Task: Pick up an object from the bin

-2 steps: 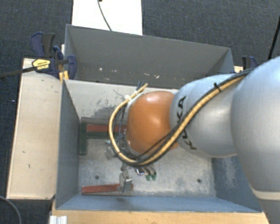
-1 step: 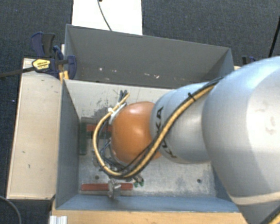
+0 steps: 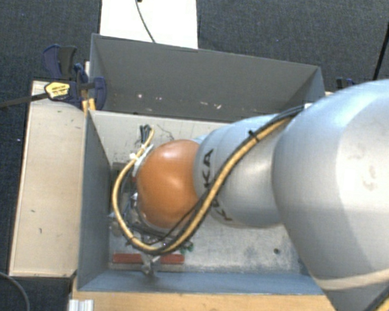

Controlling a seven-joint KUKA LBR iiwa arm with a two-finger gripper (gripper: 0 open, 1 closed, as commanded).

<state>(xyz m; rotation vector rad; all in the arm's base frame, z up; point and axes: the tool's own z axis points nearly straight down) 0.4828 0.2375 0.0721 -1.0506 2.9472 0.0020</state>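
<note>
Camera view: a flat red-brown strip (image 3: 146, 258) lies on the bin (image 3: 253, 255) floor, by the near wall, just nearward of the orange cover (image 3: 168, 182). End effector (image 3: 147, 243) sits beneath that cover, over the strip; whether it is open or closed cannot be told.

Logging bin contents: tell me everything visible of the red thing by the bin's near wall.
The red thing is a flat, reddish-brown bar lying on the bin floor along the near wall, toward the left corner. Dark parts under the arm's orange cover hide its middle; material and kind cannot be told.
</note>
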